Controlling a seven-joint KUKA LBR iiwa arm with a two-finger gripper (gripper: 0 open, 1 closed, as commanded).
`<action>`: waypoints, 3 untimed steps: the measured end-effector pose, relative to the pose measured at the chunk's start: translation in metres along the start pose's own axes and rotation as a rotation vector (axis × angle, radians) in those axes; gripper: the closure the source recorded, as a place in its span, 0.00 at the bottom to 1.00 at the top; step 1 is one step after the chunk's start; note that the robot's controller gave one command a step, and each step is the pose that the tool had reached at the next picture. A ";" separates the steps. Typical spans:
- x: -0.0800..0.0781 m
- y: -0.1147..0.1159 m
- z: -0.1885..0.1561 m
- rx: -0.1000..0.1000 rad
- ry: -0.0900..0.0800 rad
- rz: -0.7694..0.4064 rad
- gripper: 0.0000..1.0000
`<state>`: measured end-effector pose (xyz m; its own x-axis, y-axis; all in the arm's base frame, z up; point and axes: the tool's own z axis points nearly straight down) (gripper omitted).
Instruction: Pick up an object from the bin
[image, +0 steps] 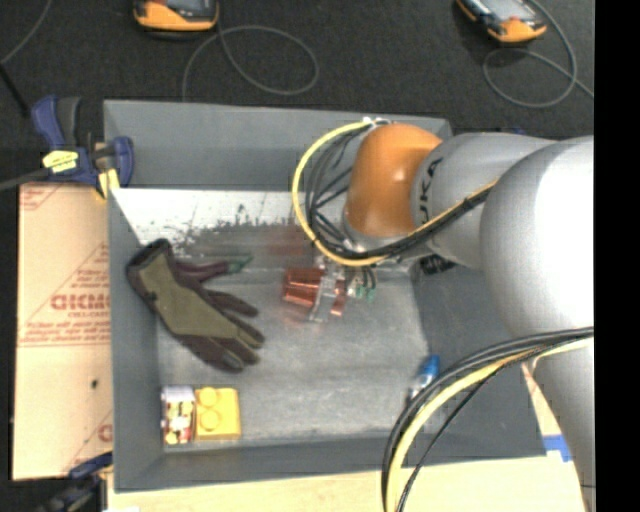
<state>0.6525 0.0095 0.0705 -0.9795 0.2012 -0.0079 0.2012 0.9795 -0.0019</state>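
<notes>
Red block (297, 290) mid-bin, right at the gripper (333, 293), on its side toward the view's left.

I have the gripper low over the bin (340, 385) floor, under the orange cover (385, 190). The block sits at its tip, on the side away from the arm, and I can't make out whether they touch. I cannot tell whether the gripper is apart, together or clamped on the block, so I won't call it held. The block looks squat, with no clear long axis from here. The glove (195, 310) lies well apart further left, a yellow block (218, 412) sits in the front-left corner, and a small blue thing (427, 372) lies by the right wall. My judgement is that the coming move turns on that slight leftward offset, since nothing else is near enough to interfere.
</notes>
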 end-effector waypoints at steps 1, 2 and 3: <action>0.000 0.000 0.000 0.000 0.000 0.000 1.00; 0.000 0.000 0.000 0.000 0.000 -0.001 1.00; 0.000 0.000 0.000 0.000 0.000 -0.001 1.00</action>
<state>0.6525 0.0095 0.0705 -0.9797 0.2003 -0.0079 0.2004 0.9797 -0.0020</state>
